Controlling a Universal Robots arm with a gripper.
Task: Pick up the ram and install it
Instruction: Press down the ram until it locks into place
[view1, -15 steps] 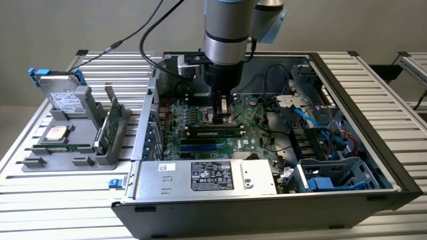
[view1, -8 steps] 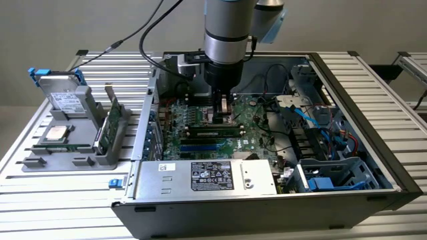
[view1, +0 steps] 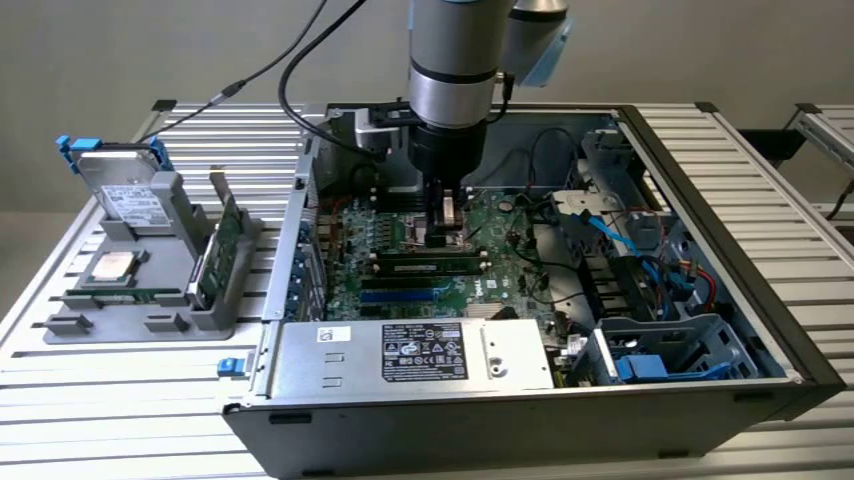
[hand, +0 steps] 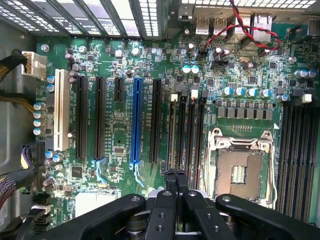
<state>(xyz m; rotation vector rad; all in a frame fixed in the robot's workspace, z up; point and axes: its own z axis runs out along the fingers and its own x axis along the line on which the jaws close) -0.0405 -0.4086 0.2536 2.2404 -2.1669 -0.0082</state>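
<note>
Arm: the robot arm (view1: 461, 60) comes down from above into the open computer case (view1: 747, 290). Its top is cut off by the picture edge.
Claw: the gripper (hand: 175, 176) is closed all the way. Its two black fingertips (hand: 170, 176) sit side by side with just a thin dark line between them. I see nothing held there.
Claw place: it hangs low over the green main board (hand: 125, 125), close to the long black memory slots (hand: 186, 132) beside the open silver chip socket (hand: 242, 172). In the exterior view the arm hides the fingertips, so I cannot tell if they touch the board.
Ram: the ram (view1: 123, 296) looks like the thin green stick lying in the front groove of the grey tray (view1: 60, 325), outside the case on the exterior view's left, well apart from the claw. It is small and hard to make out.
Other tray things: a taller green card (view1: 216, 255) stands on its edge, a square silver chip (view1: 111, 266) lies flat, and a grey drive (view1: 131, 195) stands at the back.
Slots: one near the claw already holds a memory stick in the wrist view. More slots (hand: 300, 150) are cut off at the picture edge.
Front of case: a silver power box (view1: 407, 352) hides part of the board.
</note>
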